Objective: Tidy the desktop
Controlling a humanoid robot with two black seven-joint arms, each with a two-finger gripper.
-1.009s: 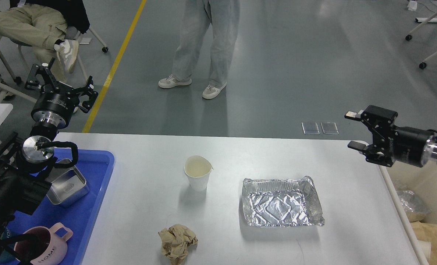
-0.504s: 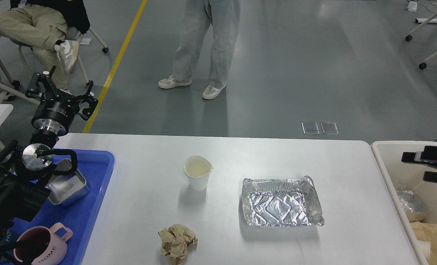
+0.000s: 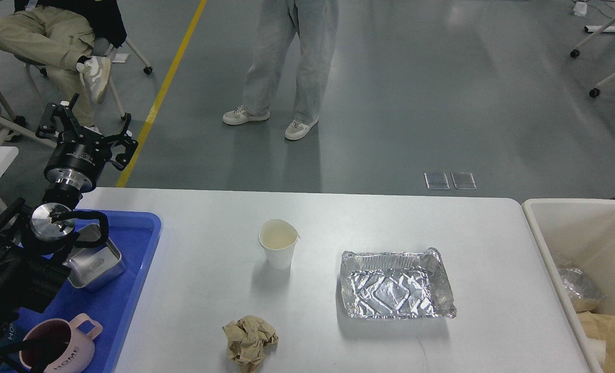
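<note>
The desktop (image 3: 209, 290) is a stiff, smooth, heavy white slab, not something to lift; any holding belongs on the light litter it carries. It fills the lower view, broad and rounded at its far corners. At its middle stands a paper cup (image 3: 278, 248), thin-walled and easily crushed, best pinched at the rim. Right of the cup lies a flimsy foil tray (image 3: 396, 285); nearer than the cup, a crumpled paper ball (image 3: 249, 339). Left of it, the left gripper (image 3: 86, 135) hangs spread and empty. The right gripper is out of sight.
</note>
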